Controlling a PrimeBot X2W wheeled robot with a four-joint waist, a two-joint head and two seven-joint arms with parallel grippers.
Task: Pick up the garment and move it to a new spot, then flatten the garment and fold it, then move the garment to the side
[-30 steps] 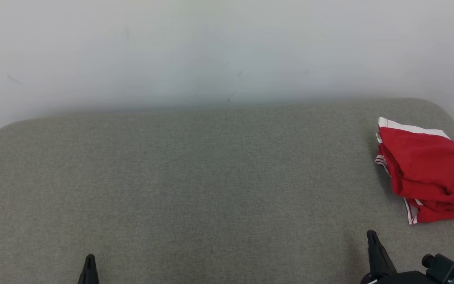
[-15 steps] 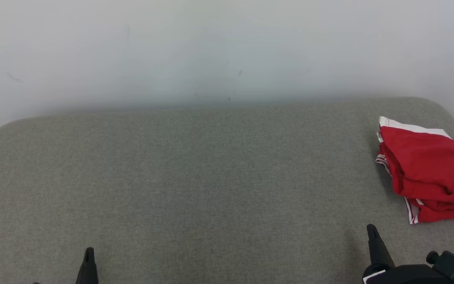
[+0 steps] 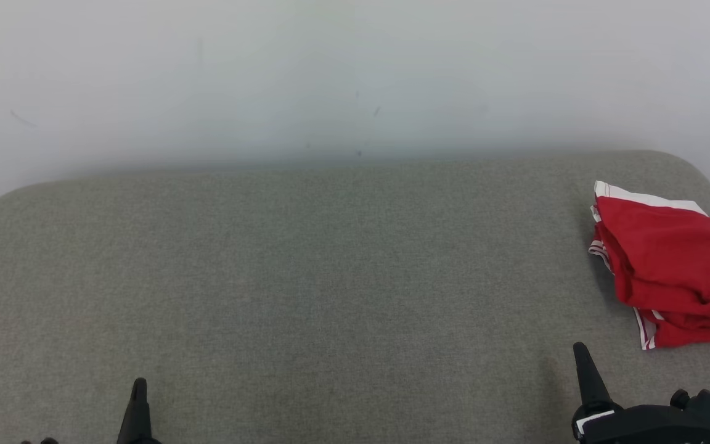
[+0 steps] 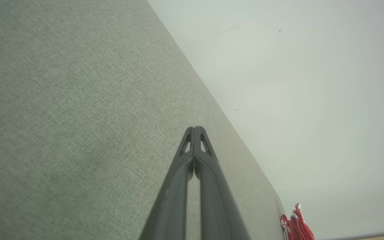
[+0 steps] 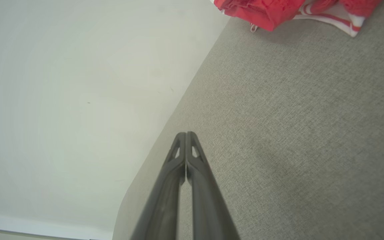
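Both pairs of jaws have reached further up the head view than a second ago, while the red garment (image 3: pixel 675 271) lies where it did. The left jaws are pressed together and grip nothing: in the left wrist view their two dark fingers (image 4: pixel 208 186) meet at the tip above bare grey cloth. The right jaws are likewise together and empty, their fingers (image 5: pixel 198 186) touching along the tip in the right wrist view. Seen from the head, the left fingers (image 3: pixel 138 410) rise at the lower left and the right fingers (image 3: pixel 585 376) at the lower right, with the black wrist housing (image 3: pixel 651 424) behind them at the bottom edge. Both sets point across the grey fabric-covered tabletop (image 3: pixel 306 277) toward the pale wall (image 3: pixel 355 74) behind it. The garment, red with white striped trim, sits folded in a compact stack at the tabletop's far right edge, near the rounded corner and running off the head view's right side. It is apart from the right jaws and well apart from the left ones. It also shows at the top of the right wrist view (image 5: pixel 262 10) and as a small red shape low on the right in the left wrist view (image 4: pixel 295 228).
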